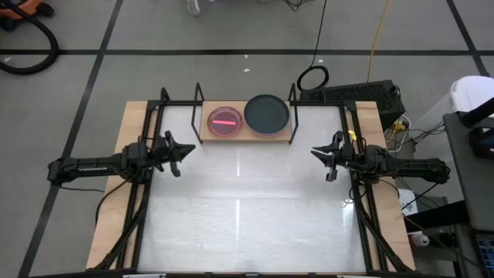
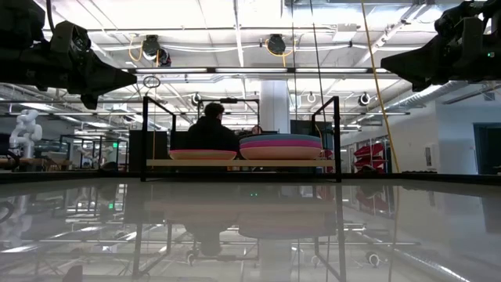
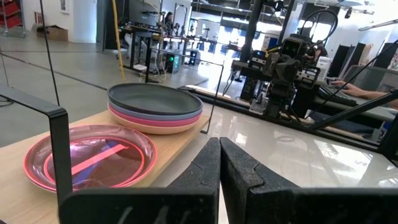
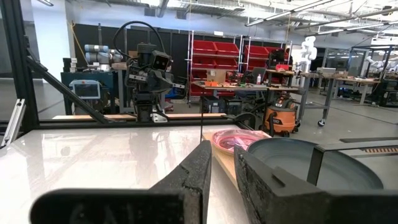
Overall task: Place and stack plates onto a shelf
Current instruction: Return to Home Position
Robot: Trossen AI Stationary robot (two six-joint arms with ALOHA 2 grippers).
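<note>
Two piles: pink plates [image 1: 225, 122], dark-topped plates [image 1: 267, 113]

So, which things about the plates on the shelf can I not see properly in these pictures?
High view: the pink plate and the dark plate cover whatever lies under them, so neither stack can be counted.
Low view: the shelf is far and backlit; the stacks' layers are too small to count.
Left wrist view: a black upright crosses the pink plate; what lies beneath it is unclear.
</note>
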